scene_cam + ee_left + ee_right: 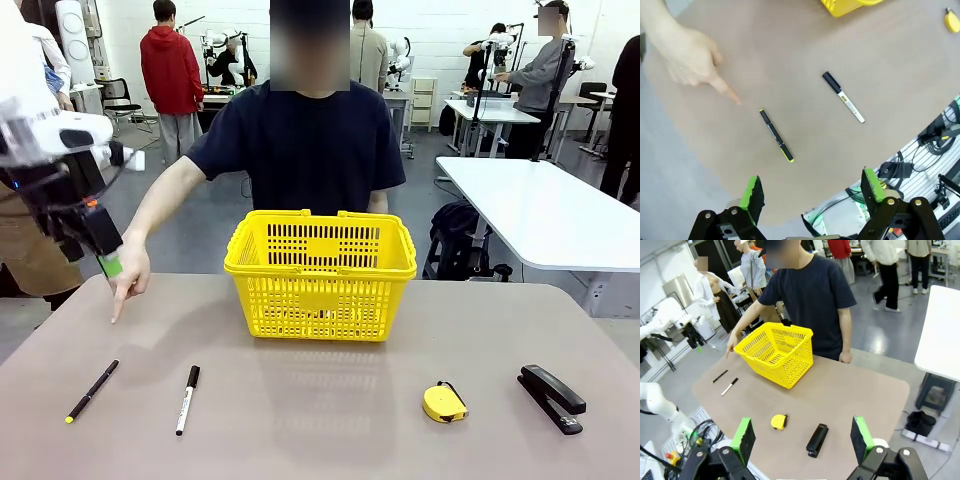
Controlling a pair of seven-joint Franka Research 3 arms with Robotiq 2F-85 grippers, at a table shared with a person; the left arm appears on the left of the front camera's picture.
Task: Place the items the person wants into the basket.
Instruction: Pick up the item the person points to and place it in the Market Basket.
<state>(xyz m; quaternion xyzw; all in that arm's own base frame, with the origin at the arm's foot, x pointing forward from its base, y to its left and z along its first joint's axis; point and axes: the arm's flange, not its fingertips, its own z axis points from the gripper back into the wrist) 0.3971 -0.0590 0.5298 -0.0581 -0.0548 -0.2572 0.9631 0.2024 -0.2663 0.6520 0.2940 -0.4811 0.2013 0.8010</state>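
The person (310, 140) stands behind the table and points a finger (118, 312) down at the left part of the tabletop. A thin black pen (92, 390) with a yellow-green tip lies just in front of that finger. The black-capped white marker (188, 398) lies to its right. My left gripper (105, 262) hangs open above the table's left edge, beside the pointing hand (690, 60). In the left wrist view the pen (776, 135) and marker (842, 96) lie beyond its open gripper (812, 192). The yellow basket (320, 275) stands at the table's middle. My right gripper (801, 437) is open, high above the near edge.
A round yellow tape measure (444, 403) and a black stapler (551, 397) lie at the front right. The right wrist view also takes in the basket (776, 352), pen (719, 376) and marker (730, 386). Bare tabletop spreads in front of the basket.
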